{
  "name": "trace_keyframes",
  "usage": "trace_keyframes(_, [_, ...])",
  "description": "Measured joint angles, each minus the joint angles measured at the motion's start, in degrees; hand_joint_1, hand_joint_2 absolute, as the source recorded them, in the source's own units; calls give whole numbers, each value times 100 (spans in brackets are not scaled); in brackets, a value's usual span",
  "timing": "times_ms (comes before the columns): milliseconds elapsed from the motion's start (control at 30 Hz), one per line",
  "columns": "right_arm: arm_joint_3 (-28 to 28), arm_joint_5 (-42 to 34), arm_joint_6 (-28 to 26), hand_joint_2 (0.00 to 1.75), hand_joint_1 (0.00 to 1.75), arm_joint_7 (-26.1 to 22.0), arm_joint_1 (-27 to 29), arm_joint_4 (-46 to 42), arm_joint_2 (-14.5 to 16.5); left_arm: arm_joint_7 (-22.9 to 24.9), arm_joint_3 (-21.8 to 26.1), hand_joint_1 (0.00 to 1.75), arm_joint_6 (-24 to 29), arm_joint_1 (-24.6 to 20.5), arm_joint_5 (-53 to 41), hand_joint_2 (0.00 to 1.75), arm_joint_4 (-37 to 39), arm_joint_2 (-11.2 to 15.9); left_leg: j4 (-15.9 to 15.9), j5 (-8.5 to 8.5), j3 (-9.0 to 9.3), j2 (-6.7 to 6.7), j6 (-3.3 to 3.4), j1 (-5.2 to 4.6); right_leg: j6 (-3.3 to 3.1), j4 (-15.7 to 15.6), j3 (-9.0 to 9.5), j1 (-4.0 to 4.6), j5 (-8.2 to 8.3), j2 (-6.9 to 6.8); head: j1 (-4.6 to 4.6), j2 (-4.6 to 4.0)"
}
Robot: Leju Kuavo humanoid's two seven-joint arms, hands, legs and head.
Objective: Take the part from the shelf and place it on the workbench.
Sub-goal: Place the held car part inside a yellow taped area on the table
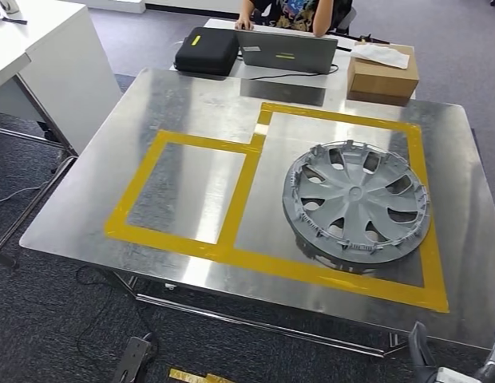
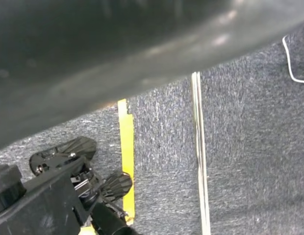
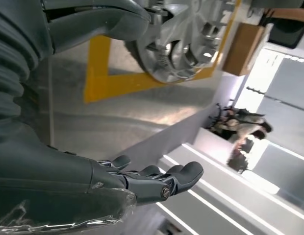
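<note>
The grey plastic wheel cover, a round spoked part, lies flat on the shiny steel workbench, inside the larger of two rectangles marked with yellow tape. Its right edge overlaps the tape line on that side.

The right hand hangs just off the bench's near edge, close to the wheel cover but apart from it; its fingers are stretched out and spread from the thumb, holding nothing. In the head view part of it shows at the lower corner.

The left hand hangs low over grey carpet; whether its dark fingers are spread or curled cannot be told.

Beyond the bench, far from the right hand, a closed brown cardboard box carries a white cloth, beside a grey laptop and a zipped black case; their contents are hidden. A person sits behind the laptop.
</note>
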Motion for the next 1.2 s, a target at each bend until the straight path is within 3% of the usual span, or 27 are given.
trace_keyframes(67, [-226,-516,-7,175,0,46,-156,492,10,-4,33,0,9,6,9,0,0,-9,-94,107,-8,26,53,45,26,306,-141,14,-269,-13,24,0])
trace_keyframes(133, [-525,-848,-11,175,0,0,-392,1196,12,-4,61,0,21,41,20,0,0,-12,-101,146,-59,58,68,49,52,983,-393,8,-665,-20,42,0])
trace_keyframes(200, [-901,-921,-12,175,0,-32,-662,1952,12,-4,90,0,39,86,40,0,0,-10,-89,163,-95,85,54,54,87,1396,-493,-8,-790,-29,39,0])
trace_keyframes(233, [-1097,-927,-13,175,0,-10,-794,2325,13,-4,111,0,45,101,49,0,0,-10,-78,167,-109,91,43,61,104,1309,-397,-20,-700,-39,41,0])
trace_keyframes(300, [-1426,-934,-13,175,0,34,-1012,2958,14,-4,151,0,49,114,60,0,0,-9,-36,155,-130,88,-3,82,135,636,41,-52,-422,-74,43,0])
trace_keyframes(367, [-1660,-958,-13,175,0,44,-1203,3468,28,-8,184,0,49,120,67,0,0,-2,32,133,-170,81,-86,77,111,77,400,-48,-310,-82,48,0])
trace_keyframes(467, [-1878,-998,-13,175,0,75,-1444,4143,59,-17,218,0,48,128,79,0,0,6,97,135,-214,78,-190,70,-28,-20,430,-25,-339,-64,43,0])
trace_keyframes(533, [-1999,-939,-13,87,0,79,-1614,4600,87,-21,246,0,49,141,97,0,0,8,228,-14,-283,67,-244,89,-131,-28,373,-22,-306,-65,35,0])
trace_keyframes(600, [-2129,-860,-9,0,0,74,-1831,5116,115,-28,288,0,54,153,120,0,0,10,750,-431,-500,53,-280,97,-223,-34,289,-8,-242,-68,22,0])
trace_keyframes(667, [-2292,-769,82,0,0,64,-2060,5688,134,-53,338,0,84,173,141,0,0,3,1447,-813,-760,48,-283,96,-273,-31,185,29,-172,-70,16,0])
trace_keyframes(700, [-2405,-713,172,0,0,60,-2177,5978,138,-74,361,0,108,189,148,0,0,-7,1620,-857,-800,47,-270,94,-286,-30,134,51,-133,-70,16,0])
trace_keyframes(733, [-2535,-651,283,0,0,55,-2292,6262,139,-95,384,0,130,204,151,0,0,-18,1597,-791,-744,46,-242,89,-291,-29,85,74,-94,-69,17,0])
trace_keyframes(767, [-2672,-579,398,0,0,52,-2402,6524,140,-113,407,0,144,214,150,0,0,-31,1370,-637,-589,44,-200,78,-293,-29,40,97,-53,-66,16,0])
trace_keyframes(833, [-2939,-404,598,0,0,52,-2608,6996,143,-134,453,0,157,212,149,0,-1,-41,571,-328,-102,43,-68,28,-283,-26,-38,140,32,-61,19,0])
trace_keyframes(900, [-3180,-258,754,0,0,52,-2784,7426,141,-152,492,0,160,202,149,0,-1,-50,30,-189,195,50,-8,-24,-243,-31,-81,150,124,-74,23,0])
trace_keyframes(1000, [-3445,-167,915,0,0,53,-2969,7907,128,-173,533,0,154,215,149,0,0,-69,-91,-60,151,65,4,-52,-146,-57,-108,122,233,-96,0,0])
trace_keyframes(1033, [-3517,-139,969,0,0,56,-3018,8041,115,-181,551,0,150,216,152,0,0,-74,-115,13,99,73,34,-42,-118,-4,-155,118,144,-92,0,0])
trace_keyframes(1067, [-3585,-102,1022,0,0,55,-3063,8171,97,-191,570,0,144,216,156,0,0,-78,-142,91,32,81,63,-27,-91,150,-221,114,-55,-85,5,0])
trace_keyframes(1133, [-3701,-18,1102,0,0,41,-3145,8400,49,-204,607,0,132,219,165,0,0,-90,-152,224,-135,91,98,-16,-48,763,-397,99,-654,-79,18,0])
trace_keyframes(1167, [-3745,16,1126,0,0,28,-3184,8497,23,-207,620,0,127,227,166,0,0,-95,-146,285,-218,100,97,-18,-26,1119,-450,93,-868,-81,21,0])
trace_keyframes(1200, [-3784,39,1141,0,0,14,-3218,8579,-1,-207,632,0,124,234,169,0,0,-98,-138,346,-302,111,90,-19,-7,1382,-451,88,-940,-81,20,0])
